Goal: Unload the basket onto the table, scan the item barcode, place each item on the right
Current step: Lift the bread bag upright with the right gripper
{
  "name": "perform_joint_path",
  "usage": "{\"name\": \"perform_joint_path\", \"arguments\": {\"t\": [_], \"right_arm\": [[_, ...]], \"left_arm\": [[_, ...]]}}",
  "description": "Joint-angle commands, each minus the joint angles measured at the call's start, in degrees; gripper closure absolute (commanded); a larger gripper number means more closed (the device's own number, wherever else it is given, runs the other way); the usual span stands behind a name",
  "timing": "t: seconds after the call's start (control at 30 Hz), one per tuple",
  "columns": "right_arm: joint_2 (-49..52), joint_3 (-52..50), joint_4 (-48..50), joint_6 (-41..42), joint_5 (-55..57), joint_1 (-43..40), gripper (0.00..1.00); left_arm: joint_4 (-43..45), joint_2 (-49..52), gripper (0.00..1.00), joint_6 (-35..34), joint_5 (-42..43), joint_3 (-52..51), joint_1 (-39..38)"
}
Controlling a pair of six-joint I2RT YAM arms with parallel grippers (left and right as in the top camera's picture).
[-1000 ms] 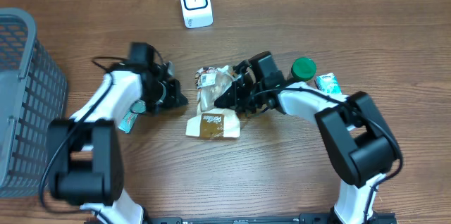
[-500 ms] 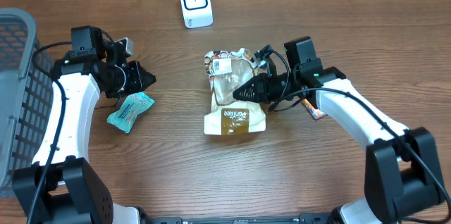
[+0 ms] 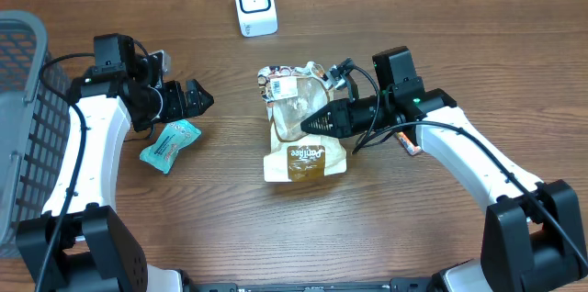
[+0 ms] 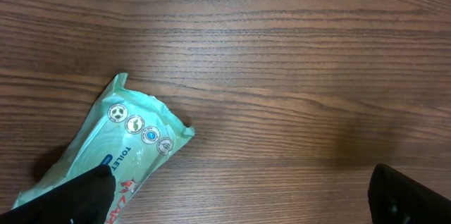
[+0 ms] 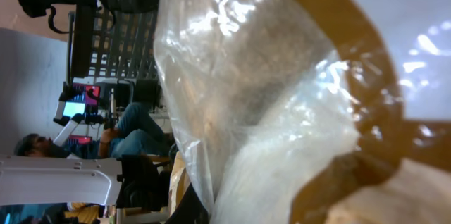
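Note:
The item is a snack bag (image 3: pixel 299 140), brown below and clear above, with a white label (image 3: pixel 280 81) at its top end. My right gripper (image 3: pixel 312 123) is shut on its clear part and holds it above the table. The right wrist view is filled by the bag's clear film and brown print (image 5: pixel 282 97), which hides the fingers. The white scanner (image 3: pixel 255 3) stands at the back, well beyond the bag. My left gripper (image 3: pixel 198 101) is open and holds nothing. It hangs just above a green packet (image 3: pixel 170 142). In the left wrist view that packet (image 4: pixel 123 150) lies by the left fingertip (image 4: pixel 81 196).
A grey mesh basket (image 3: pixel 23 136) stands at the far left edge. A small orange item (image 3: pixel 407 143) lies under the right forearm. Bare wood (image 4: pixel 296 76) stretches between the left gripper and the bag.
The left arm has pulled back to the left, away from the bag, and its jaws have opened wide. The right arm has carried the bag a little to the right.

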Motion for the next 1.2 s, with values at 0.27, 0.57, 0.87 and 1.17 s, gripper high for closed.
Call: {"name": "perform_joint_path", "arguments": {"t": [0.27, 0.57, 0.87, 1.17], "right_arm": [[-2.19, 2.03, 3.08, -0.07, -2.86, 0.83, 0.96], [-2.67, 6.97, -2.01, -0.02, -8.52, 0.76, 0.96], [-3.37, 11.61, -10.32, -0.04, -10.08, 0.76, 0.96], [-3.45, 12.74, -13.27, -0.09, -12.31, 0.76, 0.96]], "left_arm": [[0.22, -0.07, 0.00, 0.66, -0.76, 0.50, 0.20], [0.22, -0.07, 0.00, 0.66, -0.76, 0.50, 0.20], [0.22, -0.07, 0.01, 0.66, -0.76, 0.52, 0.20], [0.22, -0.07, 0.01, 0.66, -0.76, 0.52, 0.20]]}}
